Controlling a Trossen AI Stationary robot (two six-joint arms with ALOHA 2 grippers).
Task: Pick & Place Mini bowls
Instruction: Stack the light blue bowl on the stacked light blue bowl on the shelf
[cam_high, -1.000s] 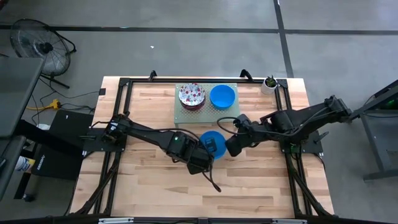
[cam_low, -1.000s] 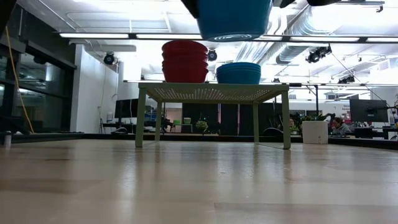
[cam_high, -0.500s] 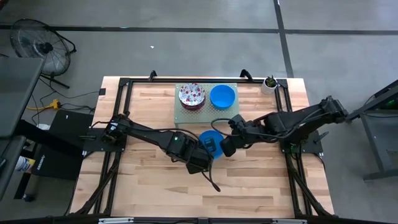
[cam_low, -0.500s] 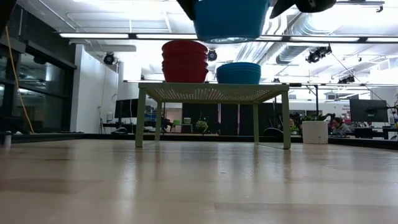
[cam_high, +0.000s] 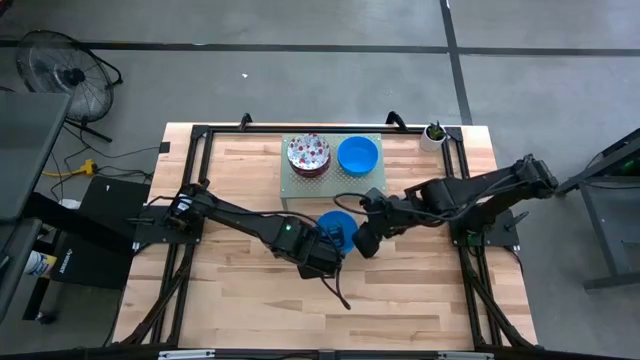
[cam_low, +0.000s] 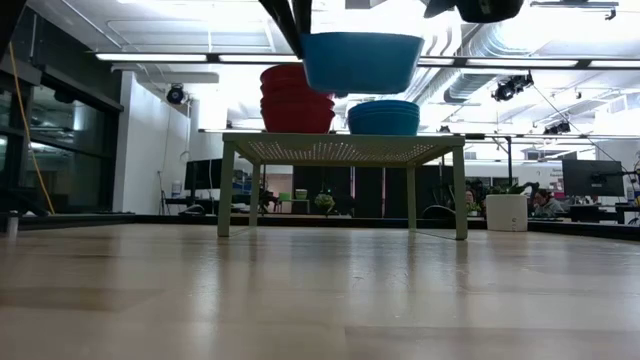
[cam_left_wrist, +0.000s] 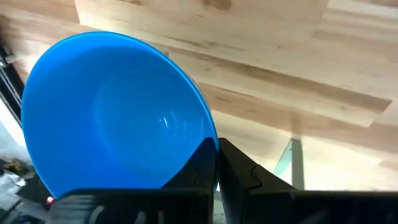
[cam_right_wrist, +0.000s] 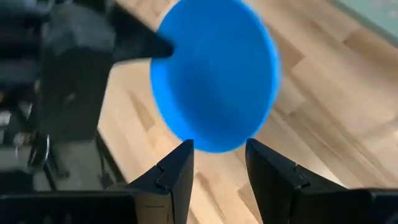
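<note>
High view shows the left gripper (cam_high: 328, 238) near the middle of the light wooden-plank desk (cam_high: 240, 300), its fingers pinched together on the rim of a plain bright blue round mini bowl (cam_high: 339, 227). That bowl hangs in the air, clear of the desk top, as the low view shows (cam_low: 361, 61). In the left wrist view the two dark fingers (cam_left_wrist: 205, 163) clamp the bowl's thin wall (cam_left_wrist: 118, 118), one inside and one outside.

Right gripper (cam_high: 366, 240) sits just beside the held bowl on its right, fingers apart; in the right wrist view (cam_right_wrist: 219, 163) the bowl's open inside lies just beyond the spread fingertips, not touched by them.

Toward the desk's far edge stands a pale green perforated metal stand (cam_high: 290, 182). On it rest two stacks: white bowls with red-pink floral speckles (cam_high: 308, 153) on the left, plain blue bowls (cam_high: 357, 154) on the right. A small white pot with a green plant (cam_high: 433, 135) stands near the far right corner.
</note>
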